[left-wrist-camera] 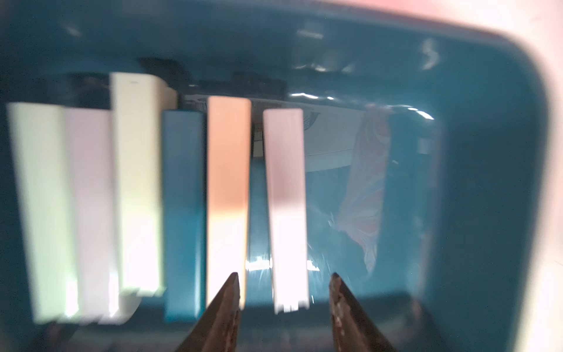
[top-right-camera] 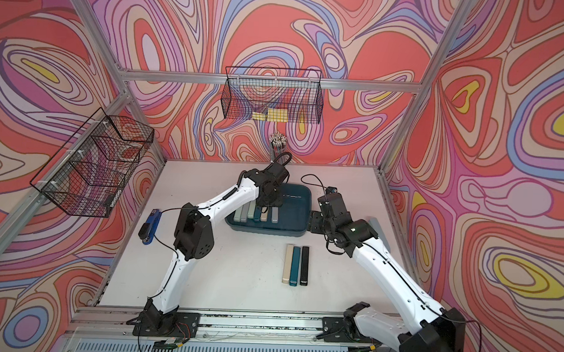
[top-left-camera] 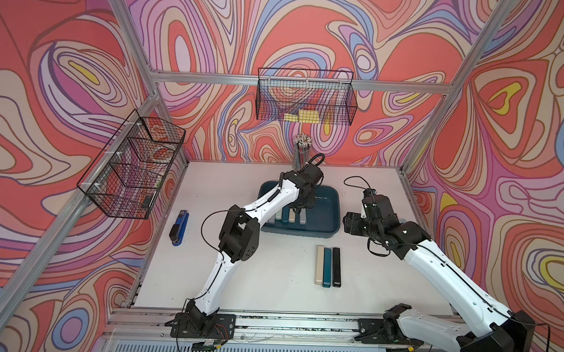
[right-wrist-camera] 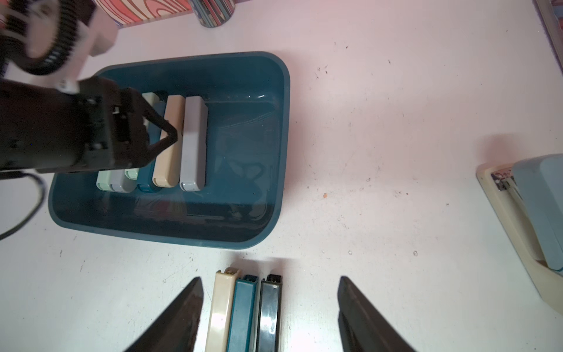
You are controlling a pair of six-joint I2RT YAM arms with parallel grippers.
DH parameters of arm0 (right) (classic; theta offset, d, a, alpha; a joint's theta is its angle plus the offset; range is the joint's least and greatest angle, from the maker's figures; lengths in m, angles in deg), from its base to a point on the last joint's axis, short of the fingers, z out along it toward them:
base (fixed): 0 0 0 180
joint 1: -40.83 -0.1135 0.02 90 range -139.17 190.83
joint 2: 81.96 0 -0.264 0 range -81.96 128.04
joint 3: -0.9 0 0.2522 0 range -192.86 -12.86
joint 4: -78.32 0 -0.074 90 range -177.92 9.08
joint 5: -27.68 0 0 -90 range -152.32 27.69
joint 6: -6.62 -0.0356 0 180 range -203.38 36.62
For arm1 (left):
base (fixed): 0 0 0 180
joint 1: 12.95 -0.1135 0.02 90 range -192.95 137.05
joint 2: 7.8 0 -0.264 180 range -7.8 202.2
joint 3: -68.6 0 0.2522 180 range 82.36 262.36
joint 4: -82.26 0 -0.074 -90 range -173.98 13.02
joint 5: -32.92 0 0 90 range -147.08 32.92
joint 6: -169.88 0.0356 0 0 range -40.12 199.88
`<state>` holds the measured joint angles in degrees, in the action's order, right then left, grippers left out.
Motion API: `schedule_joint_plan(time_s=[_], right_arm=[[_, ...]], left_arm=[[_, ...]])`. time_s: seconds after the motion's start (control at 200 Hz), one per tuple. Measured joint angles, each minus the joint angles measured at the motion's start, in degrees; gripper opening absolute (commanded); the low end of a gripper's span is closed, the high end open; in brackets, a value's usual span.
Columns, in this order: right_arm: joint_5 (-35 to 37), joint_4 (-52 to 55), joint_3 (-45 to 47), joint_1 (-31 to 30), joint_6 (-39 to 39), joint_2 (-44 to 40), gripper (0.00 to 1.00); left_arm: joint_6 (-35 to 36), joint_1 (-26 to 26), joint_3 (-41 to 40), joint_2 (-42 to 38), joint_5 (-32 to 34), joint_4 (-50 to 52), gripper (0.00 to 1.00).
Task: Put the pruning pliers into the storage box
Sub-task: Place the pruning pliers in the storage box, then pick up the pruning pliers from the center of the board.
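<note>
Teal plastic forms the storage box [top-left-camera: 328, 214] in both top views. Six pruning pliers [top-left-camera: 292, 216] lie in it side by side, and three more cases [top-left-camera: 327, 267] lie together on the worktop [top-left-camera: 253, 280] near it. The blurred left wrist view shows the left pincer [left-wrist-camera: 285, 274] open, its fingers clear of the grey case [left-wrist-camera: 285, 198] between them. The right wrist view shows the right pincer [right-wrist-camera: 270, 279] open and empty, the three cases showing between its fingers. They look light, rigid and smooth, likely slippery. A pinch across the narrow sides at mid-length seems safest, though touching neighbours leave little finger room.
</note>
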<state>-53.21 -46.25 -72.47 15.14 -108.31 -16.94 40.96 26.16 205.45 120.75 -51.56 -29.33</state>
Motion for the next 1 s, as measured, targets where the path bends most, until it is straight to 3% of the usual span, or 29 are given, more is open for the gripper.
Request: schedule_joint_plan(time_s=[0.25,0.396,0.636,0.796,0.996], right_arm=[[0.2,0.4,-3.8,0.0,0.5,0.3,0.72],[0.2,0.3,-5.0,0.0,0.7,1.3,0.73],[1.3,-1.1,-0.4,0.0,0.8,1.1,0.76],[2.0,-1.6,0.7,0.0,0.0,1.1,0.76],[2.6,-2.3,1.1,0.0,-1.1,0.4,0.76]], left_arm=[[1.0,3.6,-23.1,-24.2,-0.7,-3.9,0.55],[-0.8,8.5,-39.4,-31.8,-1.4,-7.1,0.55],[-6.0,18.4,-53.1,-32.7,-1.6,-11.5,0.56],[-9.4,22.6,-53.9,-31.9,-2.5,-15.8,0.56],[-10.9,24.3,-52.7,-27.5,-3.9,-19.4,0.56]])
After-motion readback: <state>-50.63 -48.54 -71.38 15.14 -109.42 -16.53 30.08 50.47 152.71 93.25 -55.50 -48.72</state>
